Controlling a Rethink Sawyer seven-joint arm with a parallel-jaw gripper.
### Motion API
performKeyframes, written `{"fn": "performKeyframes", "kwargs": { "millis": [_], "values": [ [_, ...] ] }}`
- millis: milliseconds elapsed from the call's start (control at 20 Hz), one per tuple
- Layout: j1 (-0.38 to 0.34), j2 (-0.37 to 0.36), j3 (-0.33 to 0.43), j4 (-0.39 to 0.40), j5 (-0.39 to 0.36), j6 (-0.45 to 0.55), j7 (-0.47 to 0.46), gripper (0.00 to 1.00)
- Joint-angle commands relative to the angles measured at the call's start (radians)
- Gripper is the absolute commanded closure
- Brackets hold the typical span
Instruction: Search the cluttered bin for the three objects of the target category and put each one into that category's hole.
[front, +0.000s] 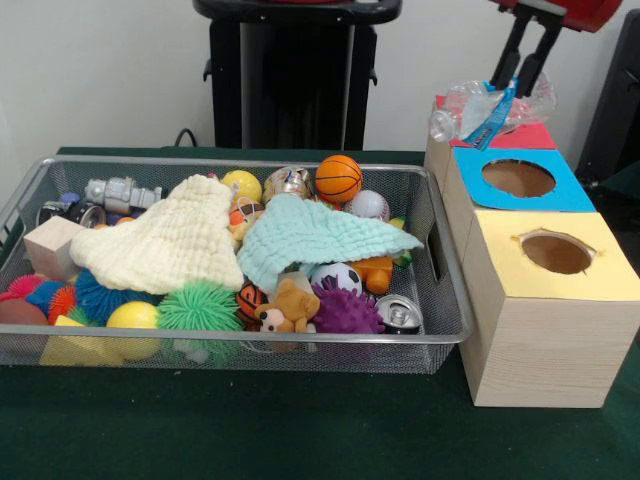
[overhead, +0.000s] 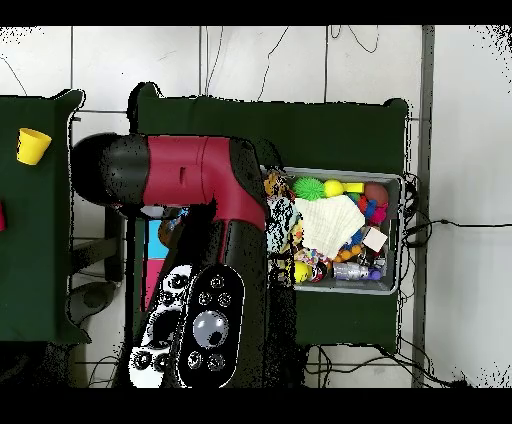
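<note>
My gripper (front: 512, 86) comes down at the top right in the front view, shut on a crushed clear plastic bottle (front: 478, 108) with a blue label. The bottle hangs over the blue-topped box, in front of the red-topped box (front: 528, 137), whose hole is hidden behind it. Nearer in the same row are the blue-topped box (front: 570, 195) and the yellow-topped box (front: 505, 245), each with a round hole. The wire bin (front: 445, 300) on the left holds the clutter, including a silver can (front: 400, 313), another can (front: 287, 183) and a grey metal piece (front: 120, 192). In the overhead view the arm (overhead: 200, 200) hides the gripper and most of the boxes.
Two cloths, cream (front: 170, 240) and mint (front: 320, 232), cover part of the bin's contents. Around them lie balls, spiky toys, a teddy (front: 288, 308), a wooden block (front: 50, 247) and a basketball (front: 338, 177). A yellow cup (overhead: 33, 145) stands on the side table in the overhead view.
</note>
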Motion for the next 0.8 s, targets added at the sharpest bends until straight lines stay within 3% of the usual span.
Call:
{"fn": "performKeyframes", "kwargs": {
  "millis": [50, 500, 800],
  "values": [
    [0.006, 0.070, 0.008, 0.071, 0.029, -0.037, 0.304, 1.00],
    [0.020, 0.066, 0.016, 0.196, 0.054, -0.192, 0.337, 1.00],
    [0.034, 0.089, 0.016, 0.229, 0.065, -0.263, 0.365, 1.00]
  ]
}}
